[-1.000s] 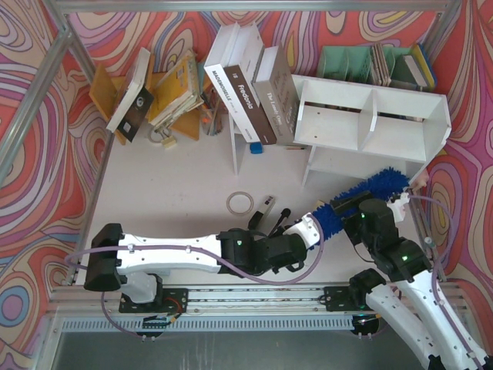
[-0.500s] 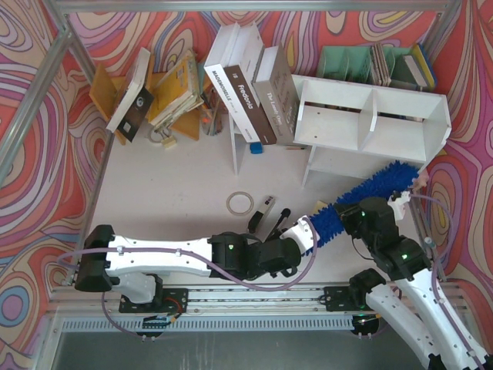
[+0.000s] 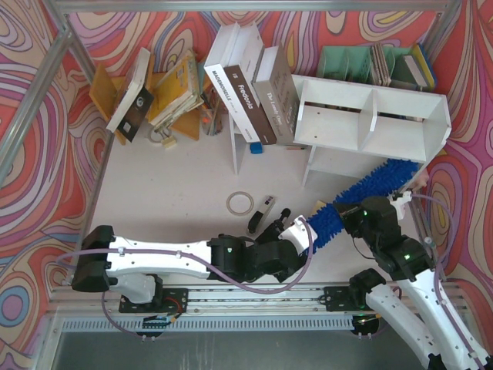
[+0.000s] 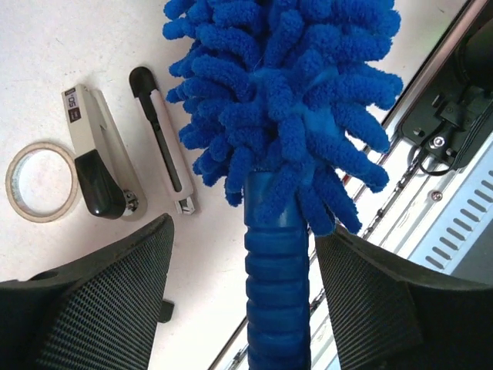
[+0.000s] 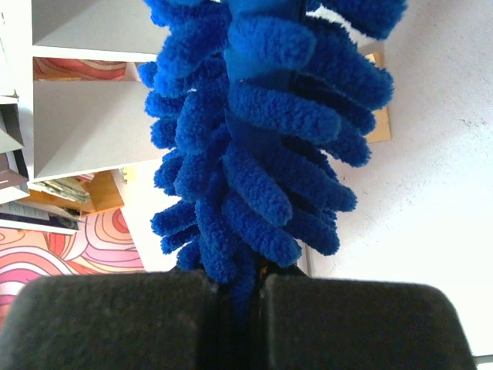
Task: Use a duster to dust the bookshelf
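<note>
My right gripper [image 5: 239,287] clamped on fluffy blue duster [image 3: 377,185], tip by bookshelf [image 3: 370,116] lower edge at 1 o'clock, my left gripper [image 4: 243,233] apart astride handle [image 4: 276,262], open table [image 3: 177,200] room at 10 o'clock

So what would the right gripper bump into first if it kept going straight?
Probably the bookshelf. The right gripper is shut on the duster, which sticks out ahead toward the shelf's right end, so the fluffy tip would touch there first. Depth is unclear.
</note>
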### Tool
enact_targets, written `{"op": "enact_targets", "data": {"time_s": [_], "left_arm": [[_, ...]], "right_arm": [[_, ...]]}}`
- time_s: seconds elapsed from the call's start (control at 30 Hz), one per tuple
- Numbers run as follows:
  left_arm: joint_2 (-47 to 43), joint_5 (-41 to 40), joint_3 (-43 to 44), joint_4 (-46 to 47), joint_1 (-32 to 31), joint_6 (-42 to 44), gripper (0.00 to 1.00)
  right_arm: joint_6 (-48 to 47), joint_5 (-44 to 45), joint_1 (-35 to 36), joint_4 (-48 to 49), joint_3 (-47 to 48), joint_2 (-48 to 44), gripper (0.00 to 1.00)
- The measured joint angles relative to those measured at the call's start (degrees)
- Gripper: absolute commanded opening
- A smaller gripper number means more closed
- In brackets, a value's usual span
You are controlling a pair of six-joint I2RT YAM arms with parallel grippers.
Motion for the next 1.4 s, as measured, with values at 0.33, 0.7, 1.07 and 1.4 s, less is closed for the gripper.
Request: {"op": "enact_targets", "data": {"time_s": [0.33,0.7,1.07,1.4], "left_arm": [[0.1,3.3,-2.9,3.7,2.4,-0.9,0.72],[4.2,10.4,-2.5,4.1,2.7,-2.1,0.28],[4.4,9.8,-1.8,3.4,3.1,-3.5,0.0],[4.3,9.3,-0.4,-2.1,2.6,-4.8,0.0]], "right_arm": [[0.4,0.4,0.0,-0.3,0.0,-0.7,0.0],[1.0,1.1,0.0,-1.0,0.0,-0.9,0.0],[1.5,2.0,-0.1,-1.4,0.0,-1.8,0.26],[-1.2,3.7,-0.1,-4.0,5.5,-2.5,0.83]]}}
